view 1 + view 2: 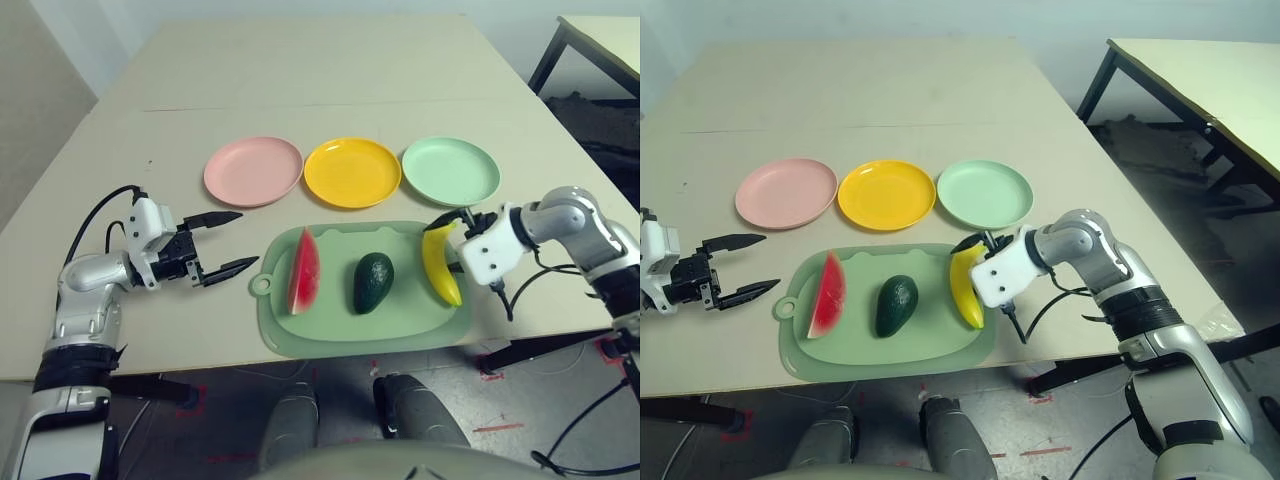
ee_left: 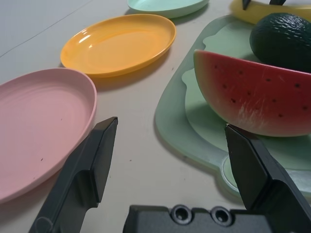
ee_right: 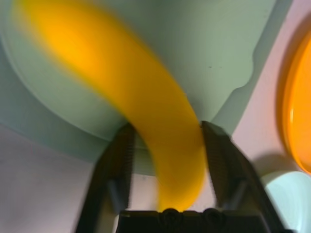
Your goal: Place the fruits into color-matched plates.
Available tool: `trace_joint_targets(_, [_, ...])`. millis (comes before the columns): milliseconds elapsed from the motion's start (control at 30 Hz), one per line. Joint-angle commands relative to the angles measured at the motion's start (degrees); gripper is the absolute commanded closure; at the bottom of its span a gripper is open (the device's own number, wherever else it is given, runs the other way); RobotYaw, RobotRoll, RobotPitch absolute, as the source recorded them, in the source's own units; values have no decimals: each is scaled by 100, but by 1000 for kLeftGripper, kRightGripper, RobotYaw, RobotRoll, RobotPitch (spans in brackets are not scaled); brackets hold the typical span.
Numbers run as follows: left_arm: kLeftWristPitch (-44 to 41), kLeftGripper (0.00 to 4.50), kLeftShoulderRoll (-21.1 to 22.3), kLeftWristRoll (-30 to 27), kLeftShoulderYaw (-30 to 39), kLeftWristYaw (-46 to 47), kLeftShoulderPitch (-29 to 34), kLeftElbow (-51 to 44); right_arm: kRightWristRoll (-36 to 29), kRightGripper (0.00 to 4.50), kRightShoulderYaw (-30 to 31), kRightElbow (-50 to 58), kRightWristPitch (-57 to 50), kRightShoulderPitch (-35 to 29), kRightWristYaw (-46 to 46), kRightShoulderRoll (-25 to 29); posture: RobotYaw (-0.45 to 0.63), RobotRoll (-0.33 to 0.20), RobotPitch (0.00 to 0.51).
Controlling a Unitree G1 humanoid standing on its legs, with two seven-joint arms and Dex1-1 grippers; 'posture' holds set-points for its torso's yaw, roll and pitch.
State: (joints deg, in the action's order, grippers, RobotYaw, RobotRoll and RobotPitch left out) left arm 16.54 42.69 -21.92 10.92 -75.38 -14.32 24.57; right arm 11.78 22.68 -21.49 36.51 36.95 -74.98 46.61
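Note:
The pink plate (image 1: 253, 171), yellow plate (image 1: 352, 172) and mint green plate (image 1: 451, 170) lie in a row at mid table. Nearer me, on the green cutting mat (image 1: 330, 335), the watermelon wedge (image 1: 304, 272) stands beside the dark avocado (image 1: 373, 282). The banana (image 1: 441, 268) lies along the mat's right side. My right gripper (image 1: 447, 225) is closing on the banana's far end, with one finger on each side (image 3: 167, 127). My left gripper (image 1: 246, 238) is open just left of the mat, facing the watermelon (image 2: 252, 97), and holds nothing.
The table's front edge runs just below the cutting mat. A second table (image 1: 600, 40) stands at the back right, with a floor gap and cables between. Bare tabletop stretches beyond the plates and to the left of the pink plate.

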Motion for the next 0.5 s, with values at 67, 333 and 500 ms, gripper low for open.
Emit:
trace_joint_targets(67, [112,0,34,83,-35,-31,-16,139,11,2836,174,-55,-54,-205,-221,154,2,0,109])
trace_joint_targets(333, [152,0,24,48,-9,-25,-77,250,-505,2836,-93,238,-745,233,-601,258,2,0,106])
trace_joint_targets(500, [40,0,69,-82,45,-101,-14,154,-683,2836,-342,-328,-1341,1268,-532,-85,1,0,107])
